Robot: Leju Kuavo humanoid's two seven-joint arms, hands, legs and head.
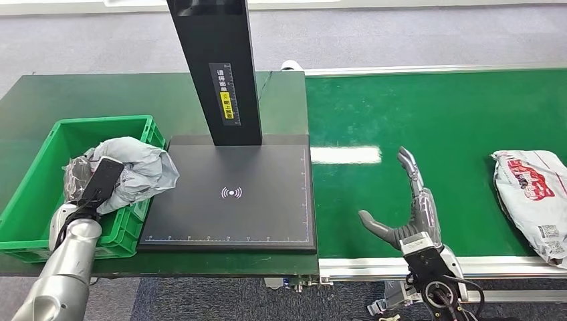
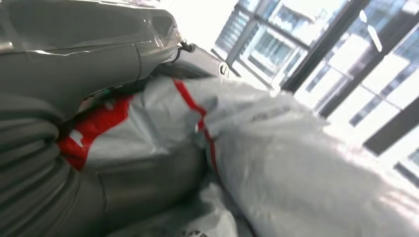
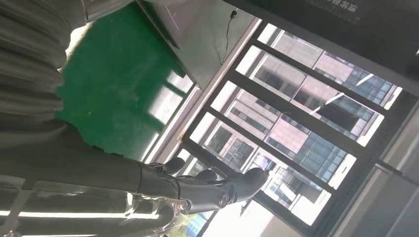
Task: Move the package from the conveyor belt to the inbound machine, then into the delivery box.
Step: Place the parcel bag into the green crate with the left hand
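Two packages show here: a grey one (image 1: 137,170) at the left hand (image 1: 100,184) over the right end of the green box (image 1: 30,194), and a white one (image 1: 531,194) lying on the belt (image 1: 428,120) at the far right. The left hand is letting go of the grey package, which bulges past the box's right wall toward the scanner plate (image 1: 231,194); the left wrist view shows crumpled grey plastic with red print pressed against the hand. By my reading, this package is past the scanner step and at the last one, lowering and letting go (it is not yet settled inside). The white package looks untouched, so a full cycle would remain for it.

The right hand (image 1: 404,214) hovers above the belt's near edge with fingers spread, holding nothing, well apart from the white package. The belt between them is bare green, open room for a reach to the right. The scanner's black post (image 1: 214,67) rises at the plate's far edge, so a carry across should keep to the near side. The box sits close to the surface's near edge.
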